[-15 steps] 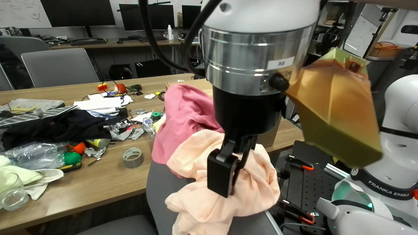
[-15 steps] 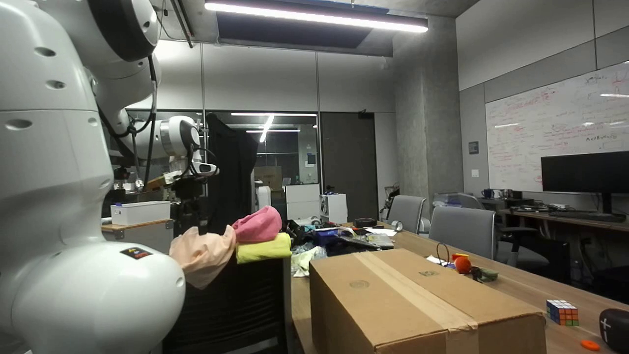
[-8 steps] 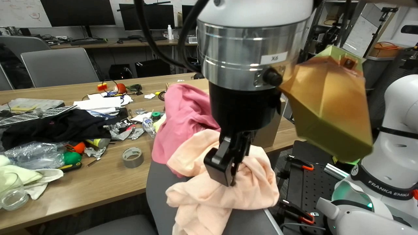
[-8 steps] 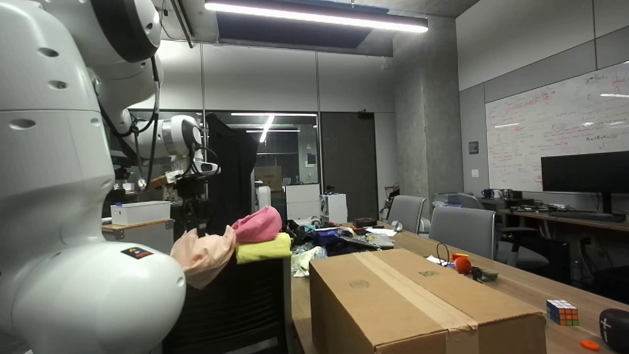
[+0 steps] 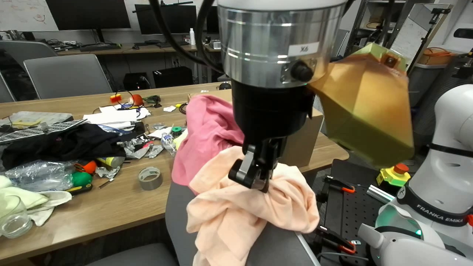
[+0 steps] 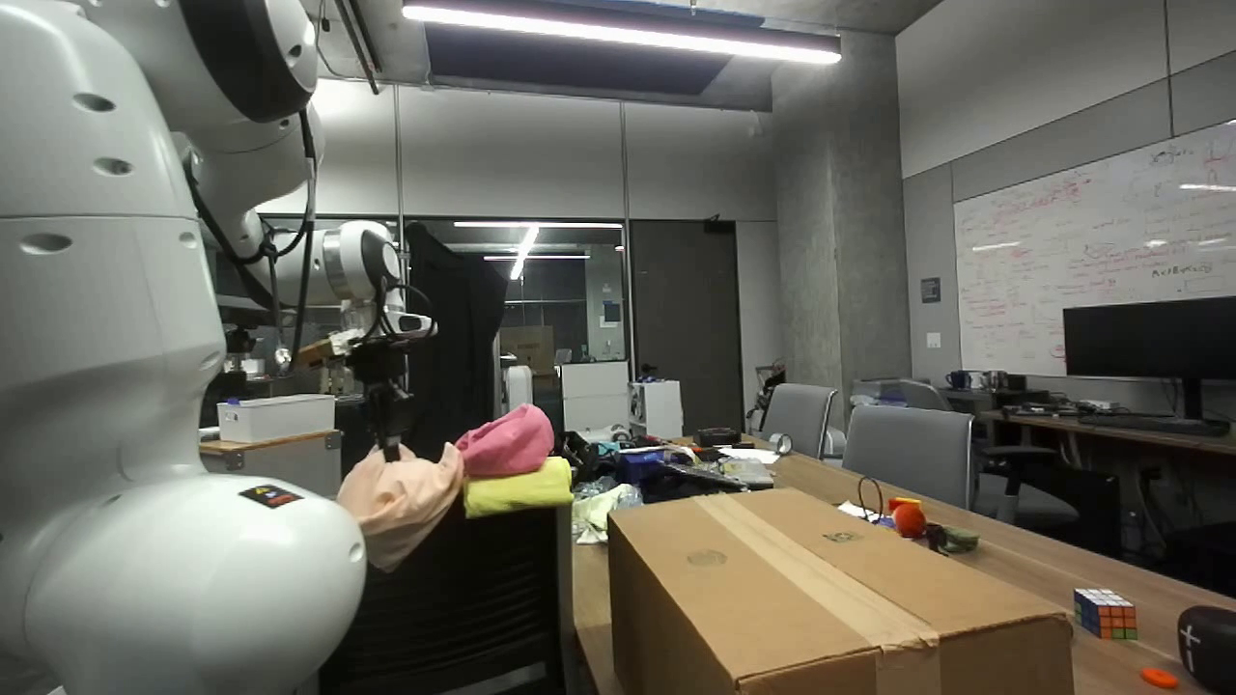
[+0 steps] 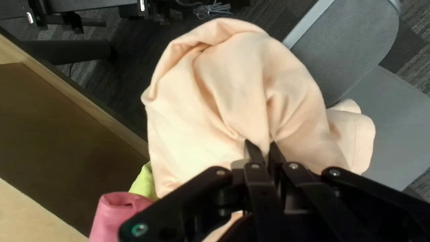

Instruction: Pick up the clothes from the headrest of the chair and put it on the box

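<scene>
One peach garment is now gripped, by my finding. A second ago the gripper stood spread at the cloth; at present its tips are drawn together with a fold nipped between them, and creases in the wrist view run straight into that pinch. I note that the folds have shifted slightly under the closing, but the garment is not lifted: its bulk rests over the headrest of the grey chair, with part hanging down in both exterior views. The pink garment lies directly alongside, its edge partly covered by the peach, and sits on the yellow-green garment; neither shows any shift over the same interval. The box stands on the table near the chair, and none of the three pieces has reached it. I judge this to be the grasp step, with the lift due next and most of the task outstanding. The hold appears shallow, taken on a single fold, so slipping is possible. I would raise straight up before swinging toward the box, checking that the peach does not drag the pink along.
</scene>
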`<state>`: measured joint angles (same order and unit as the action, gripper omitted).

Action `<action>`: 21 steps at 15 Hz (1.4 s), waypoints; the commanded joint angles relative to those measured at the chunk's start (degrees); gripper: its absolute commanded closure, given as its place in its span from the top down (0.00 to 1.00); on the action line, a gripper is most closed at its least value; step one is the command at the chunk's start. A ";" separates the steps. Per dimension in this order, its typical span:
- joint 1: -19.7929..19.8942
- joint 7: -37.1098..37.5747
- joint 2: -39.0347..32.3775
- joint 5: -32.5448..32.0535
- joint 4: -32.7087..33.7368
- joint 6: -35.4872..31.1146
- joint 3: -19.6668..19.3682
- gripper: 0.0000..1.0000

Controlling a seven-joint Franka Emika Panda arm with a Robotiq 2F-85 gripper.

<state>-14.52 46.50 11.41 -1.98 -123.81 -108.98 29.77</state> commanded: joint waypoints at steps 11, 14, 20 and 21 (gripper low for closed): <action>-0.82 -1.23 11.17 -1.00 5.20 0.91 -4.30 0.04; 0.10 -1.48 15.00 -1.68 7.30 0.55 -4.45 0.04; 2.49 -2.92 16.31 -2.23 13.31 4.74 -4.92 0.04; 3.07 -2.88 15.96 -2.69 14.25 5.58 -4.95 0.04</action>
<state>-13.29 44.91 28.46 -2.89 -113.49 -106.22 24.98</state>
